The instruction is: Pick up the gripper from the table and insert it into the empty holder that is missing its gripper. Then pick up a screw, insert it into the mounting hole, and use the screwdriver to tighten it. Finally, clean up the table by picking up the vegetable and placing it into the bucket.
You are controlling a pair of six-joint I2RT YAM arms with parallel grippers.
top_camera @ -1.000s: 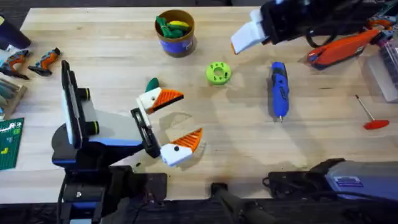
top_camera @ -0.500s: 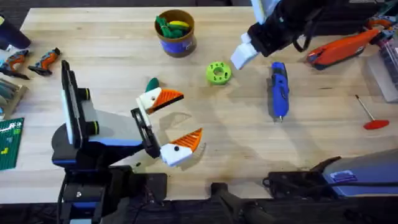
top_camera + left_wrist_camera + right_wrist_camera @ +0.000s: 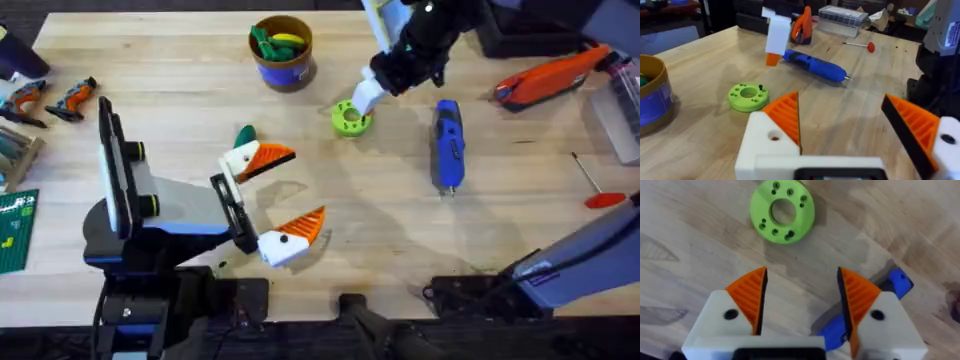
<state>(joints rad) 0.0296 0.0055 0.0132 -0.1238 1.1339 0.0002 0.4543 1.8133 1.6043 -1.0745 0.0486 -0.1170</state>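
The right gripper [image 3: 362, 95], jaws spread and holding nothing, hovers at upper centre of the overhead frame, just above the lime-green round plastic disc [image 3: 350, 117], apparently where the screws sit. The left gripper [image 3: 285, 195], lower left of centre, is also spread and empty. The stubby blue powered screwdriver [image 3: 447, 145] lies untouched right of centre. The dark green toy vegetable [image 3: 245, 136] sits on the wooden table [image 3: 400, 230], outside the blue tan-rimmed bucket [image 3: 282, 52]. Screwing and clean-up appear to remain.
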